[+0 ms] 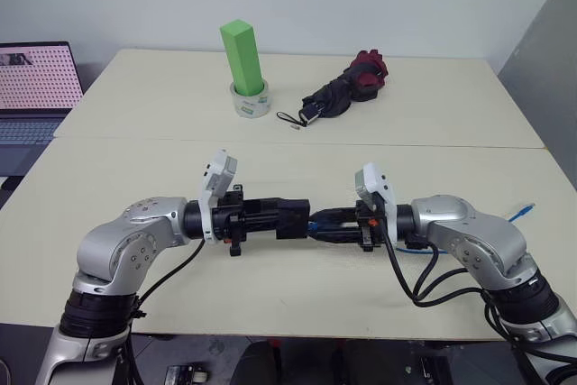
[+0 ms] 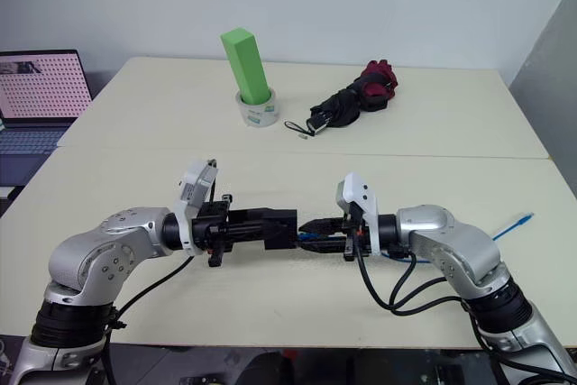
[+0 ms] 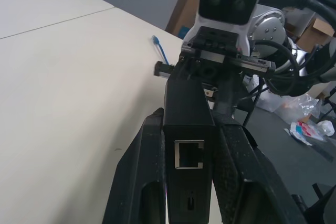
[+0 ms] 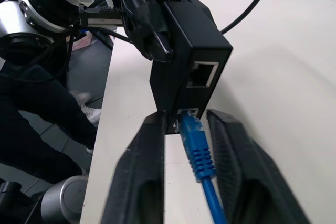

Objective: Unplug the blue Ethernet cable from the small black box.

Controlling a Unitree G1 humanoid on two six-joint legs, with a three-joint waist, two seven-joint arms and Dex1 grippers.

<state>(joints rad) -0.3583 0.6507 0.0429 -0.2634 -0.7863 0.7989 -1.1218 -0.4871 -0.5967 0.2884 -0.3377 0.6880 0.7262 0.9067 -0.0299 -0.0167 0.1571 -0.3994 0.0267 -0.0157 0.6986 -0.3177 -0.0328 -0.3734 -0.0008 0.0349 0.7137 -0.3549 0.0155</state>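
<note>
The left gripper (image 1: 290, 217) is clamped on the small black box (image 1: 293, 218), holding it level above the near table (image 1: 270, 178). In the left wrist view the fingers (image 3: 137, 177) press both long sides of the box, and one empty port faces the camera.

The right gripper (image 1: 317, 223) points at the box from its 3 o'clock side. In the right wrist view its fingers (image 4: 137, 174) flank the plug of the blue Ethernet cable (image 4: 197, 148) with narrow gaps on either side; whether the pads touch the plug cannot be told. The plug is seated in the lower port of the box; the port above it is empty.

The cable's free end (image 1: 523, 214) lies on the table at 3 o'clock of the right arm.

At 12 o'clock stand a green block (image 1: 243, 59) in a tape roll (image 1: 251, 101) and a folded umbrella (image 1: 343, 92).
</note>
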